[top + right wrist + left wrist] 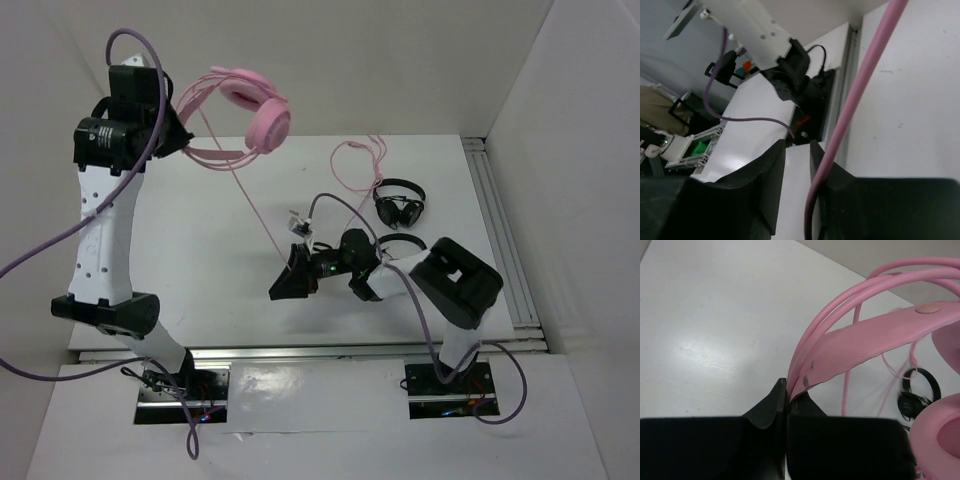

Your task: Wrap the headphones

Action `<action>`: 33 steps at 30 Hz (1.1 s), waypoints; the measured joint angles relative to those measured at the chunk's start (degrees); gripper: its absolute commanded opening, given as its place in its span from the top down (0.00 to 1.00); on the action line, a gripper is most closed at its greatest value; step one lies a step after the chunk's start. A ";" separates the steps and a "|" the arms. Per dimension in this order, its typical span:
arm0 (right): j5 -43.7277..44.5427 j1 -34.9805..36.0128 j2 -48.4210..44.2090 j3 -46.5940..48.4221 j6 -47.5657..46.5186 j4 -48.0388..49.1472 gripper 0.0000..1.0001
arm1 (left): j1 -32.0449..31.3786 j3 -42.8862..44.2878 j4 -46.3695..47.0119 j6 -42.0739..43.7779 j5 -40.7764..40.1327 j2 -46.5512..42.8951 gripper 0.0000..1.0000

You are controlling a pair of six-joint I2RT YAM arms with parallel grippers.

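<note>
Pinching the headphones (875,340), left gripper (787,392) (contact clear only from left wrist).

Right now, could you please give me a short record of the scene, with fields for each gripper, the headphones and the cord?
left gripper: shut on the headphones, pinching the headband
headphones: held up above the table
cord: stretched straight down to the right gripper
right gripper: jaws apart, cord passing between the fingers
black headphones: lying on the table, far right
</note>
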 measured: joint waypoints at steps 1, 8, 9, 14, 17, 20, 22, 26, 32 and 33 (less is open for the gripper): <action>0.26 0.70 -2.54 -1.31 -1.01 -0.11 0.73 | 2.60 -0.04 -0.42 0.00 0.33 1.03 1.00; 10.08 9.11 -22.56 -2.12 -18.73 -21.97 1.00 | 9.99 -7.37 -2.27 0.07 -0.11 2.54 1.00; 11.76 10.19 -24.17 -1.14 -21.33 -26.14 1.00 | 9.99 -8.94 -2.25 0.09 -0.70 2.45 1.00; 24.46 12.44 -28.02 6.49 -34.01 -48.52 1.00 | 9.55 -19.54 -1.22 0.07 -6.93 1.29 1.00; 35.19 12.87 -28.37 12.57 -40.57 -60.81 1.00 | 9.09 -27.36 -0.20 0.00 -12.37 -0.98 1.00; 47.34 14.29 -28.68 18.27 -46.49 -69.85 1.00 | 8.35 -36.24 0.26 -0.11 -16.39 -4.52 1.00; 56.41 15.93 -28.68 22.34 -50.34 -74.71 1.00 | 7.69 -41.18 0.66 0.63 -17.25 -6.82 1.00; 75.91 19.78 -28.28 28.30 -57.92 -76.72 1.00 | 4.07 -49.81 2.34 2.29 -15.58 -11.96 1.00; 93.90 19.67 -25.29 28.83 -67.87 -68.50 0.90 | -7.65 -53.31 5.27 5.38 -12.63 -14.78 1.00; 94.53 18.64 -24.81 28.83 -68.57 -67.63 0.81 | -9.49 -53.90 5.92 5.77 -12.39 -15.21 1.00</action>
